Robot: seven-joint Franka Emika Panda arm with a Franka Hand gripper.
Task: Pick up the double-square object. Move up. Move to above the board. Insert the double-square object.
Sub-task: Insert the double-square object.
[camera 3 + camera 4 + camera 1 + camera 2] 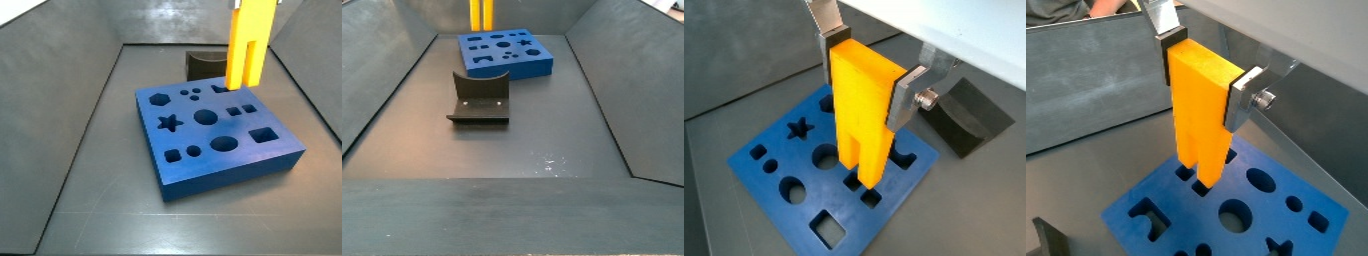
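The gripper (869, 68) clamps the upright double-square object (865, 110) just above the board (181, 160), its lower end near a hole, where slight misalignment or twist could probably jam it on the rim.

In a side view the double-square object (249, 45) runs off the frame's edge — the gripper (871, 72) is unseen there.

Yellow-orange double-square object (865, 105) upright in claw (871, 85), lower end at blue board (778, 165) hole
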